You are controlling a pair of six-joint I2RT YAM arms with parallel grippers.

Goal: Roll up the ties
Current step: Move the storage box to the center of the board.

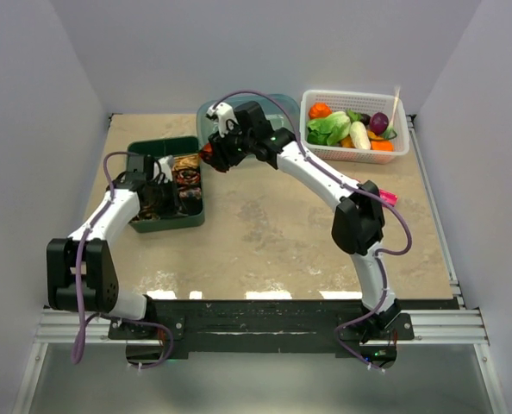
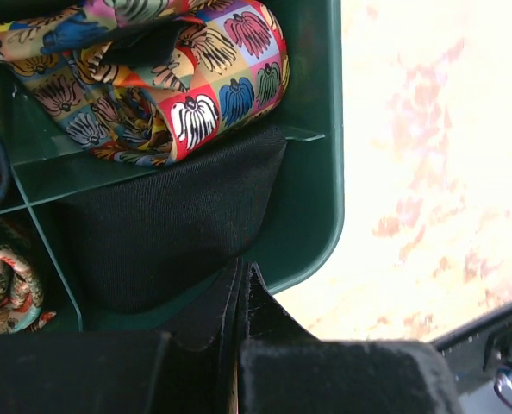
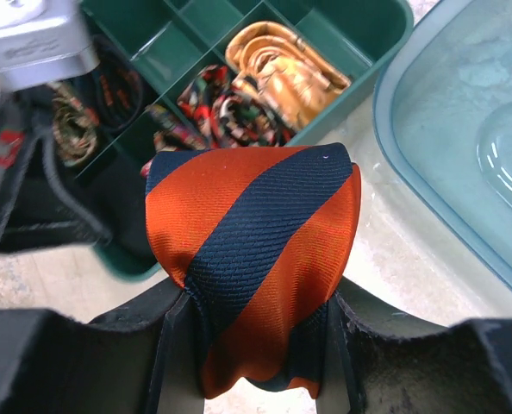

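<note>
My right gripper (image 3: 252, 345) is shut on a rolled orange tie with dark navy diagonal stripes (image 3: 256, 250), held upright between both fingers. From above, this tie (image 1: 206, 153) hangs in the right gripper (image 1: 213, 159) just right of the green divided tray (image 1: 165, 147). Inside the tray lie other rolled ties: a gold one (image 3: 286, 69), a dark red patterned coil (image 3: 226, 112), and a bright multicoloured one (image 2: 178, 78). My left gripper (image 2: 243, 274) is shut, empty, and low over the tray's near corner above a black fabric roll (image 2: 170, 224); from above it (image 1: 159, 197) sits inside the tray.
A clear bluish tub (image 3: 463, 129) stands right of the tray at the back. A white basket of toy vegetables (image 1: 355, 125) sits at the back right. A pink flat gadget (image 1: 387, 197) lies by the right arm's elbow.
</note>
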